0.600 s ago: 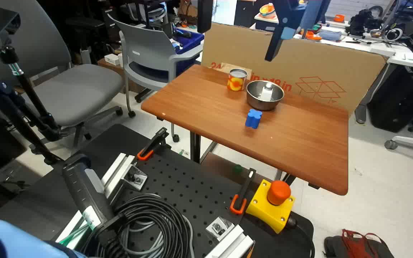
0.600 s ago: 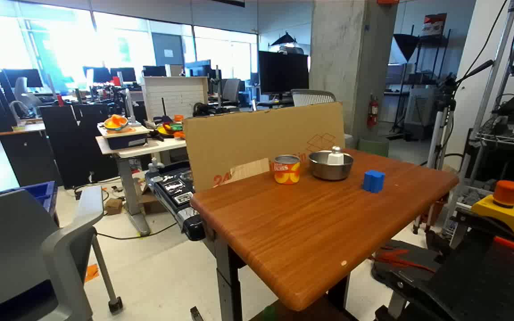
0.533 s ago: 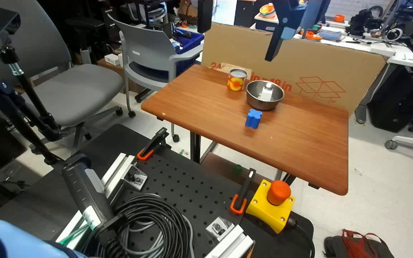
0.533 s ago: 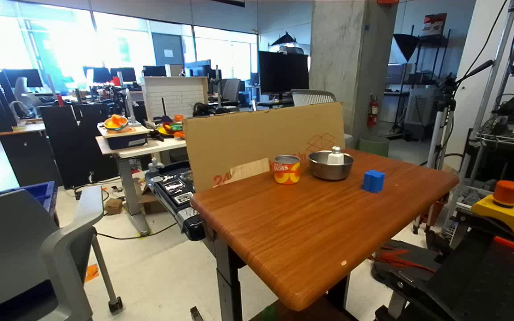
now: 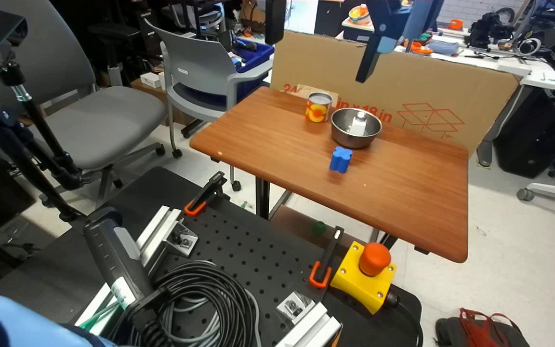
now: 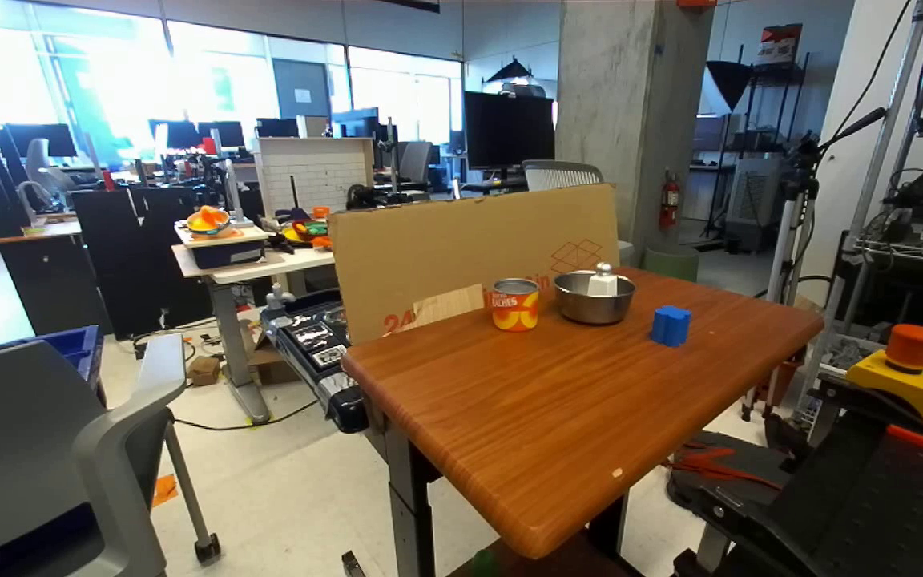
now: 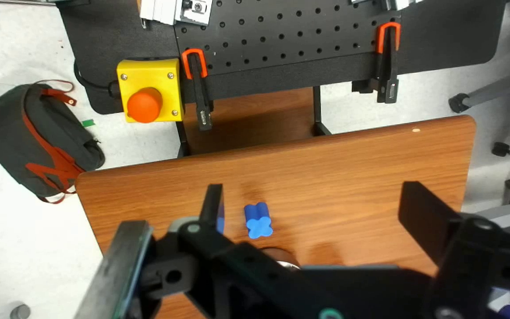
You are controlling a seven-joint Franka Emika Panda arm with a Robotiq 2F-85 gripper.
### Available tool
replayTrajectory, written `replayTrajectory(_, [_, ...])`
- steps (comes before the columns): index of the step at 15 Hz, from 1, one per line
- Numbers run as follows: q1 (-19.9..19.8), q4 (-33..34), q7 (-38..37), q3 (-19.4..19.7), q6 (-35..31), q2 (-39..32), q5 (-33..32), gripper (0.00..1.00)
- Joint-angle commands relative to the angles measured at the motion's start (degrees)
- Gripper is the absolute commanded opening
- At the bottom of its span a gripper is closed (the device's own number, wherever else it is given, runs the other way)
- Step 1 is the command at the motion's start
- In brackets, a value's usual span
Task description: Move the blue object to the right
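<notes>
The blue object (image 5: 340, 160), a small bright blue block with a four-lobed top, stands upright on the wooden table (image 5: 403, 193). It also shows in an exterior view (image 6: 671, 326) and in the wrist view (image 7: 258, 220). My gripper (image 5: 319, 60) is wide open and empty, high above the table. In the wrist view my gripper's (image 7: 313, 190) fingers are spread wide, and the blue object appears nearer the finger at the image's left. The gripper is out of view in an exterior view where the table's corner faces the camera.
A steel bowl (image 5: 354, 135) holding a white object (image 5: 358, 125) stands close beside the blue object. A peach can (image 5: 318, 108) stands beside the bowl. A cardboard sheet (image 5: 403, 86) rises behind the table. A yellow emergency-stop box (image 5: 362, 277) sits on the black pegboard mount.
</notes>
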State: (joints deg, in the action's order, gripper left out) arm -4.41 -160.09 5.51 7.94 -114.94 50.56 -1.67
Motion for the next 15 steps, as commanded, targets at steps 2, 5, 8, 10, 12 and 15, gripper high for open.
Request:
replayTrajectory(2, [-0.03, 4.39, -0.89, -1.21, -1.15, -9.46, -0.39, 1.00])
replayTrajectory(5, [-0.46, 7.89, -1.77, -1.75, -4.81, -19.56, -1.44, 1.00])
replayTrajectory(8, [-0.69, 11.87, -3.00, -2.29, -8.59, -29.57, -2.24, 1.00])
replayTrajectory(10, [-0.71, 15.30, -4.37, -2.51, -10.45, -36.93, -2.75, 1.00])
replayTrajectory(12, [-0.71, 19.63, -6.48, -2.79, -11.26, -44.10, -2.92, 1.00])
replayTrajectory(15, [-0.55, 27.58, -9.84, -2.54, -11.51, -55.17, -2.61, 1.00])
